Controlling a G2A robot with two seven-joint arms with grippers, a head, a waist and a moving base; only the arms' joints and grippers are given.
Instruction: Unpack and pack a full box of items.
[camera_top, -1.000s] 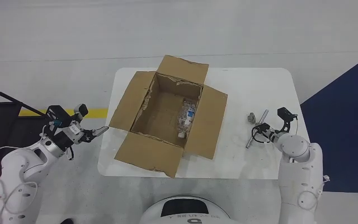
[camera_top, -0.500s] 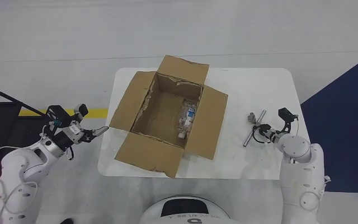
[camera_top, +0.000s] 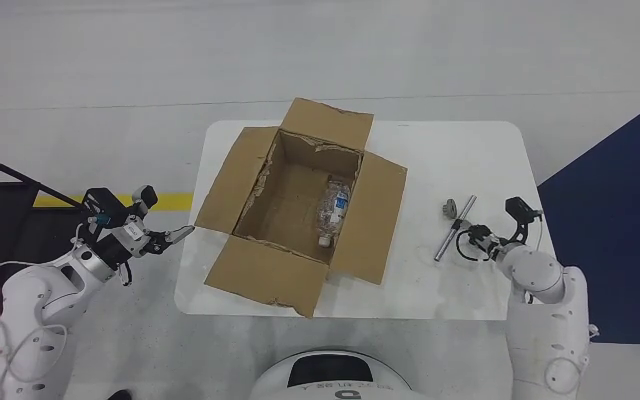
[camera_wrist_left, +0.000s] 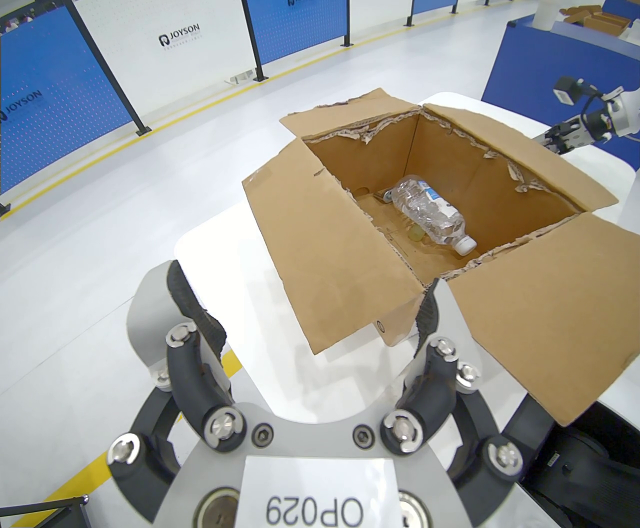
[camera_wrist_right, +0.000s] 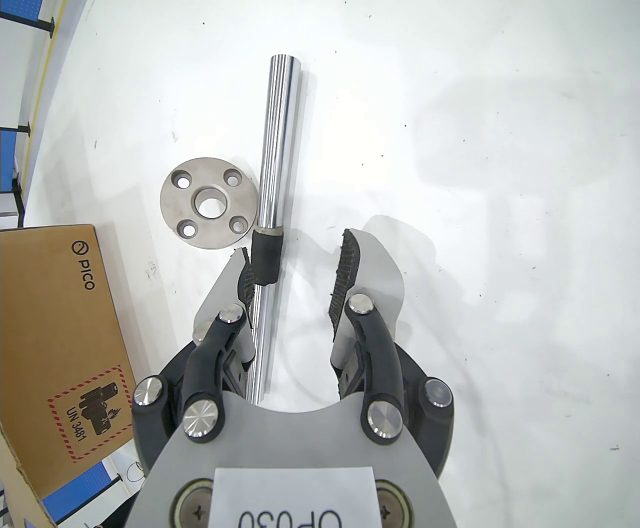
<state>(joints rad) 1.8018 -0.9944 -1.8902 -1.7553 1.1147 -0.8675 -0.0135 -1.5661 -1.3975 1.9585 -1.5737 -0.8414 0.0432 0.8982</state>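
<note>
Top view, we log: open box (camera_top: 300, 205) at frame centre, bottle (camera_top: 333, 210) lying inside, small items beneath it unidentifiable. Rod (camera_top: 455, 226) and disc (camera_top: 450, 210) right of box. Right gripper (camera_wrist_right: 296, 250) spread wide astride the rod, not clamping. Left gripper (camera_wrist_left: 304, 277) wide open, empty, beyond the table's (camera_top: 440, 150) left edge.

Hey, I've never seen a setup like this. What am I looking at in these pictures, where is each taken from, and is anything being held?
This is a two-armed robot at a white table. One picture looks down from above its arms; the other two come from cameras on its wrists, each showing that arm's own gripper. On the table stands an open cardboard box with a plastic bottle lying inside. Beside the box lie a metal rod and a round metal flange. The left gripper hangs open off the table's edge near the box. The right gripper is open around the rod's end; nothing is gripped.
</note>
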